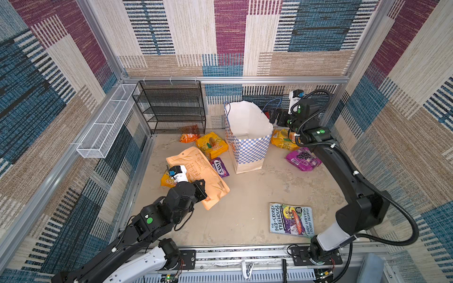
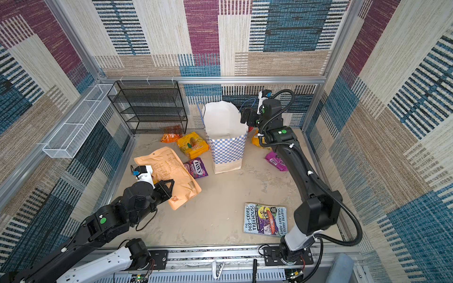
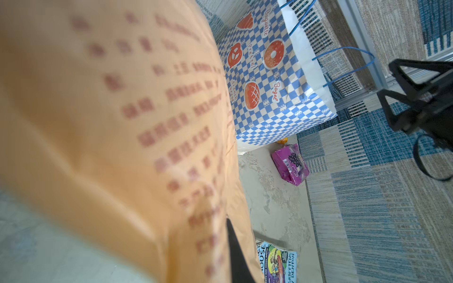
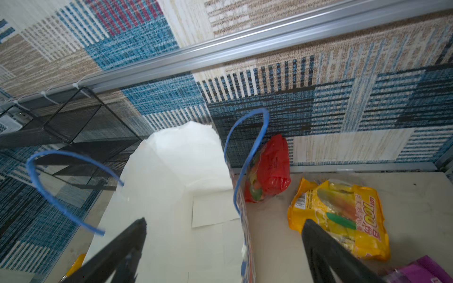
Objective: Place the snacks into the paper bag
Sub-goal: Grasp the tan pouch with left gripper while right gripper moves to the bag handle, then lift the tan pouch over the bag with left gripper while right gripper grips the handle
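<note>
two grippers: left gripper [image 1: 201, 190] clamped on big orange pkt [image 1: 193, 166], centre-left; right gripper [image 4: 224, 221] spread wide astride paper bag [image 1: 247, 152] rim. fox's pkt [image 1: 220, 167] beside; book [image 1: 290, 219] lower right.

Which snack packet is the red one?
The red packet sits at the foot of the back wall, close beside the paper bag. It is the only red one; the rest are yellow, orange or purple.

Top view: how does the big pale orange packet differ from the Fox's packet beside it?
The pale orange packet is far larger than the Fox's packet. The pale orange packet carries fine print; the Fox's packet, bold white lettering on purple. Both are outside the paper bag.
</note>
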